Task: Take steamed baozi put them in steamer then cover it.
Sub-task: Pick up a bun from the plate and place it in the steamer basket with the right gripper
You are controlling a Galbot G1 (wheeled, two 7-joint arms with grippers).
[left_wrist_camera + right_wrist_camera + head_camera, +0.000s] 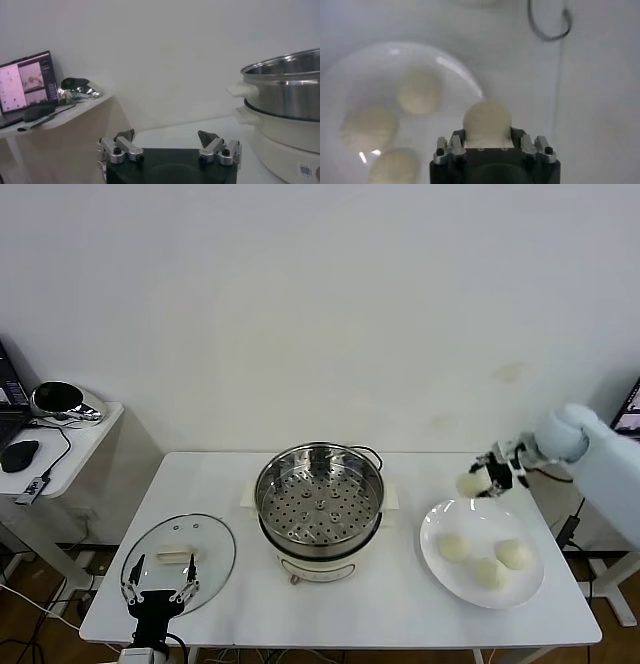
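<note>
- Baozi sits pinched between the fingers of your right gripper, lifted above the table; in the right wrist view the same bun fills the gap between the two fingers, and being round it shows no long axis.
- Below that gripper and a little toward the robot you have the white plate, with three more buns on it: one nearest the steamer, one nearest the table's front edge, one toward the right edge.
- You can count four buns in all: one held, three on the plate.
- The steamer stands well to the left of your right gripper, open to the top, its perforated tray bare; its single pot sits upright on the cream base.
- The cover lies flat on the table just ahead of your left gripper, its oblong handle running left to right.
- Your left gripper waits at the table's near left edge with its fingers spread and nothing between them; the left wrist view shows both fingertips apart.
- The left arm is cut off by the lower frame edge, and the right wrist view shows only the top of the held bun above the gripper body.
- A side desk carrying a few small devices stands off to the left of your left gripper.
</note>
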